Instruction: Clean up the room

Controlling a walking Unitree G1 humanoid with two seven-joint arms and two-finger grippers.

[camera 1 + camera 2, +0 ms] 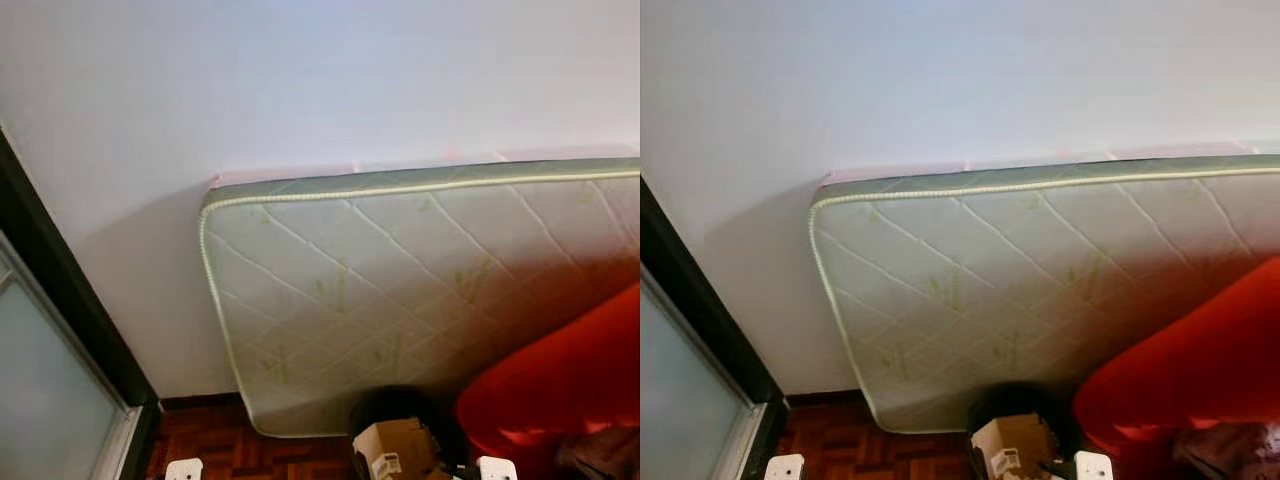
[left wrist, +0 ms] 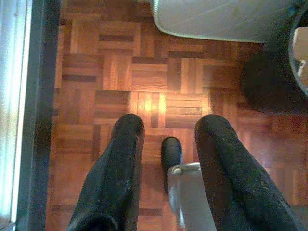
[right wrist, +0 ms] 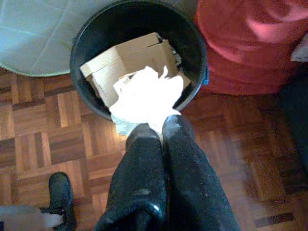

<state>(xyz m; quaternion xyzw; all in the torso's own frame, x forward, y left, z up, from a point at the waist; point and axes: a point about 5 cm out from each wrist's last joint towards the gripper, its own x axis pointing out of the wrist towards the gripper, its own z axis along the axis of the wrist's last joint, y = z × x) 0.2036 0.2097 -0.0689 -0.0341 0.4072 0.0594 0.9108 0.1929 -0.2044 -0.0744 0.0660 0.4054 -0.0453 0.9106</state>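
Observation:
A black round bin [image 3: 78,57] stands on the parquet floor with a brown cardboard box [image 3: 126,57] inside. My right gripper [image 3: 161,127] is shut on a crumpled white paper [image 3: 144,96], held over the bin's near rim. From the head, the bin [image 1: 400,402] and the box [image 1: 395,445] sit low in the middle, in front of the mattress. My left gripper [image 2: 166,127] is open with nothing between its fingers, pointing down at bare floor to the left of the bin [image 2: 269,82].
A quilted pale-green mattress [image 1: 400,290] leans on its side against the white wall. A red cushioned seat [image 1: 570,380] sits right of the bin. A dark door frame [image 1: 60,300] with frosted glass [image 1: 40,400] runs along the left. My black foot [image 2: 171,149] is below the left gripper.

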